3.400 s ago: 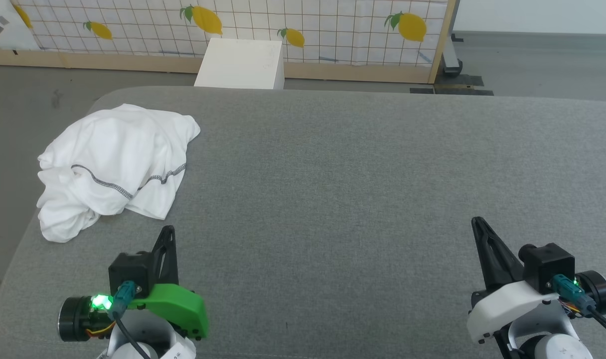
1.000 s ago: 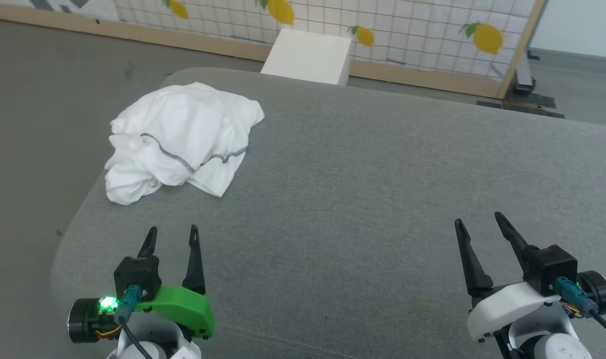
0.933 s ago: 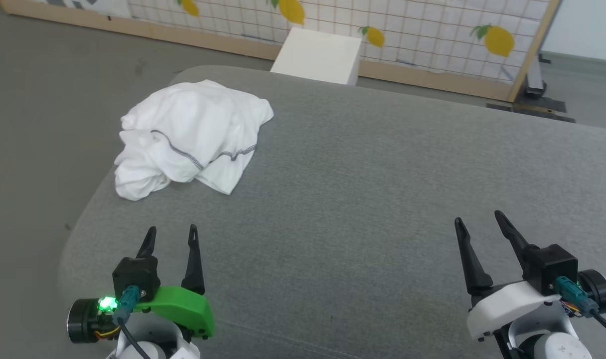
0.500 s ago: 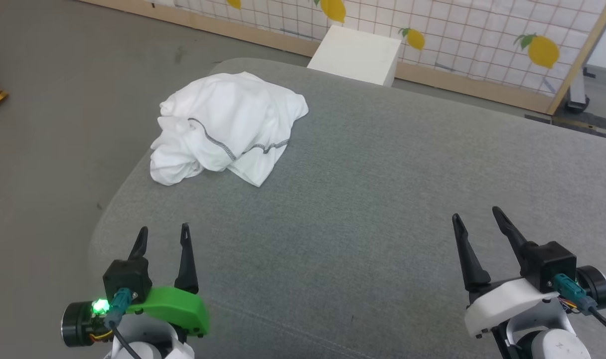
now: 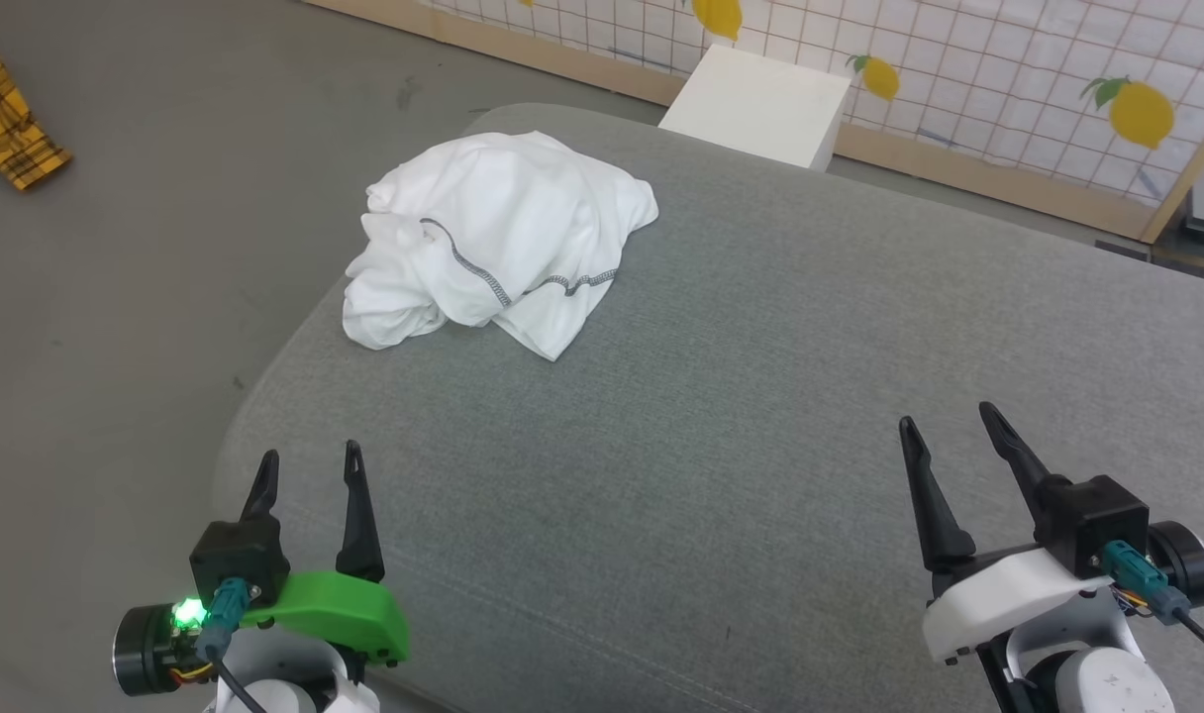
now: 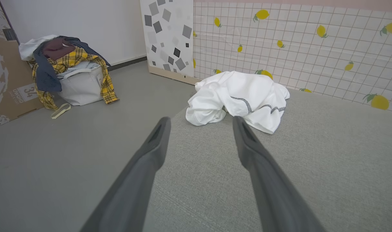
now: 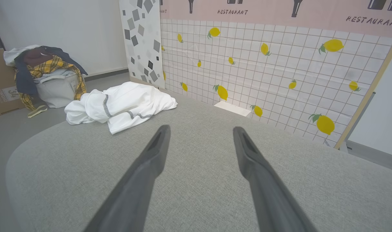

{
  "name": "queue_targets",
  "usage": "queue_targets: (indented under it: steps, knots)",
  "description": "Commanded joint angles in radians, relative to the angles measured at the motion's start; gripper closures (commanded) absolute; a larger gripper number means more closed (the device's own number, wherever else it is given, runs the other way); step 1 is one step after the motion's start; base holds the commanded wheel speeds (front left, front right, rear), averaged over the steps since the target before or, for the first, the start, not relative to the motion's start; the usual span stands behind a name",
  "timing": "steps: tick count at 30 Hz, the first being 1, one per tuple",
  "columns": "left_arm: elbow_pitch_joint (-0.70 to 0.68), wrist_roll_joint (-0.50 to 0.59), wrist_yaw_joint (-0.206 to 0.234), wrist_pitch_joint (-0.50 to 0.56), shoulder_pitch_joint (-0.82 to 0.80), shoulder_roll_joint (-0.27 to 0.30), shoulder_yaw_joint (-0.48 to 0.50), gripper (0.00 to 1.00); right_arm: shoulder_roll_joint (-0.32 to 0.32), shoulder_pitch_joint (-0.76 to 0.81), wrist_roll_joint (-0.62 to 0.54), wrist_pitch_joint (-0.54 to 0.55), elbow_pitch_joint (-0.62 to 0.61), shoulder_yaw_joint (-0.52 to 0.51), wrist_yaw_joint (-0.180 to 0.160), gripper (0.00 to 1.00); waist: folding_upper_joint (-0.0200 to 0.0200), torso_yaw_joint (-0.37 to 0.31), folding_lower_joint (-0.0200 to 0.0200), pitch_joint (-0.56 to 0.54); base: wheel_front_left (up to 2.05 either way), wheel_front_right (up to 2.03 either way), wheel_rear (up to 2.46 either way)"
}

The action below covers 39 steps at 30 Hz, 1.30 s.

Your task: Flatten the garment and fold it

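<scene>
The garment (image 5: 503, 238), a white T-shirt with dark zigzag stitching, lies crumpled in a heap near the far left corner of the grey cushioned surface (image 5: 760, 396). In the left wrist view the garment (image 6: 238, 96) sits straight ahead, past the fingertips. In the right wrist view the garment (image 7: 122, 104) lies to the far left. My left gripper (image 5: 308, 458) hovers open at the lower left, well short of the heap, nothing between its fingers. My right gripper (image 5: 947, 416) stands open and empty at the lower right, far from the shirt.
A rigid white box (image 5: 760, 104) stands on the floor behind the surface, against a lemon-patterned tiled panel (image 5: 1008, 69). A bin piled with clothes (image 6: 70, 74) and a cardboard box (image 6: 5, 74) stand on the grey floor to the left. The surface's rounded left edge (image 5: 255, 416) drops to the floor.
The head camera has turned left, so the whole scene has slid rightwards in its view. Both grippers have opened and the garment lies as before.
</scene>
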Motion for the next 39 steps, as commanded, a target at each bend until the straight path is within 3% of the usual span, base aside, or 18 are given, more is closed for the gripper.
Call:
queue_targets:
  steps: [1, 39]
  knots:
    - [0.005, -0.012, 0.008, -0.010, -0.001, 0.008, 0.000, 0.00, 0.001, -0.019, 0.008, -0.009, 0.004, -0.001, -0.001, 0.00, 0.0000, 0.009, 0.0000, 0.003, 0.00, 0.00, 0.00]
    - [0.060, -0.065, 0.050, -0.088, -0.020, 0.027, -0.020, 0.00, 0.002, -0.052, 0.033, -0.065, 0.043, -0.005, -0.002, 0.00, 0.0000, 0.150, 0.0000, 0.012, 0.00, 0.00, 0.00]
